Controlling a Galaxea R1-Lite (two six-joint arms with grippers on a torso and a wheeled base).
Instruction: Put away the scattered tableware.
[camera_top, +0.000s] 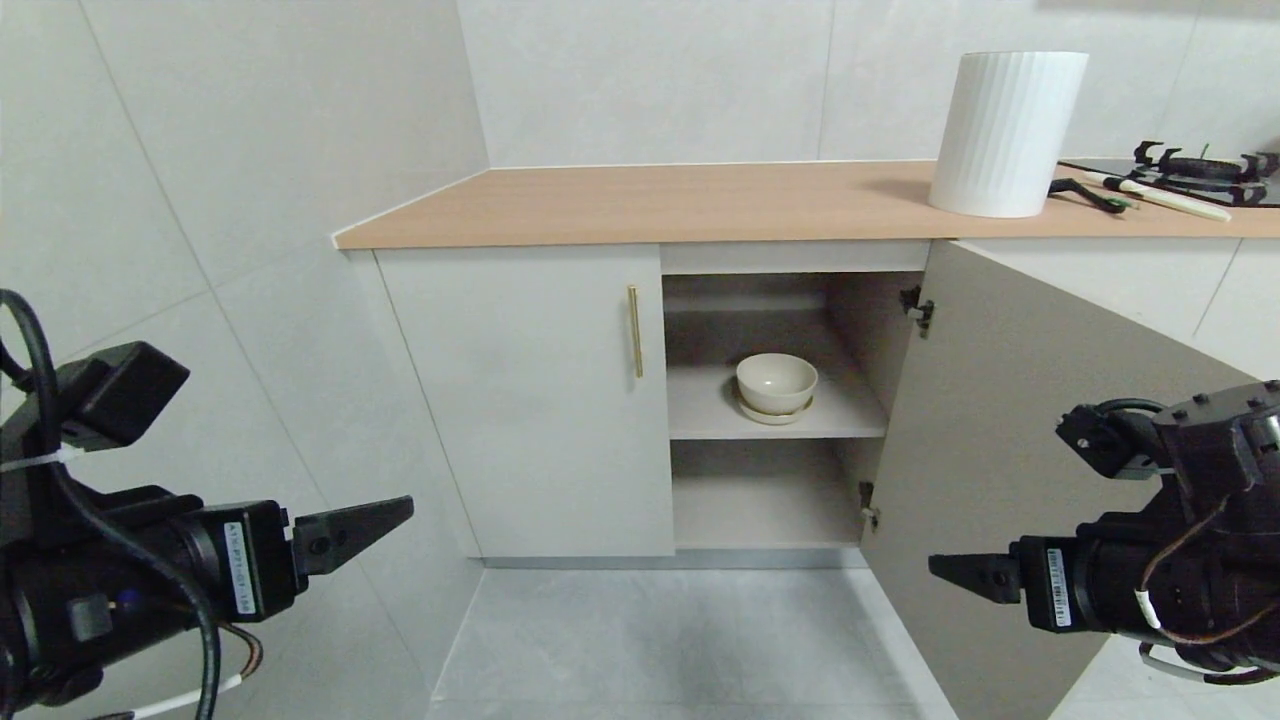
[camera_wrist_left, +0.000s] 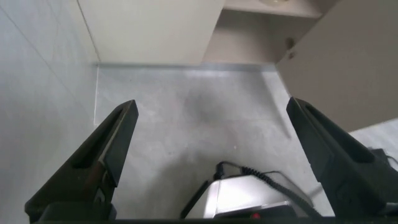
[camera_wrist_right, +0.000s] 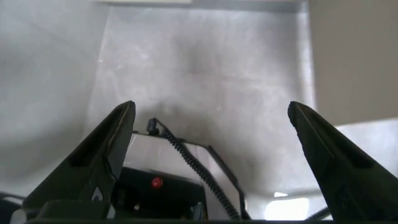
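1. Black left gripper (camera_wrist_left: 211, 104) and black right gripper (camera_wrist_right: 211, 106), low over grey floor (camera_top: 680, 640): jaws wide, empty.
2. Cream ceramic bowl (camera_top: 777, 382) sits on matching saucer (camera_top: 770, 414), upper shelf (camera_top: 850, 408) of open pale cabinet (camera_top: 520, 400).
3. White ribbed cylinder (camera_top: 1008, 132) on wooden countertop (camera_top: 650, 205).

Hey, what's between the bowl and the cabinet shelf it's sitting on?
A saucer lies between the bowl and the upper shelf; the bowl rests on it, as the head view shows.

A white ribbed canister (camera_top: 1008, 130) stands on the wooden countertop (camera_top: 650, 205) near a stove (camera_top: 1205, 166)
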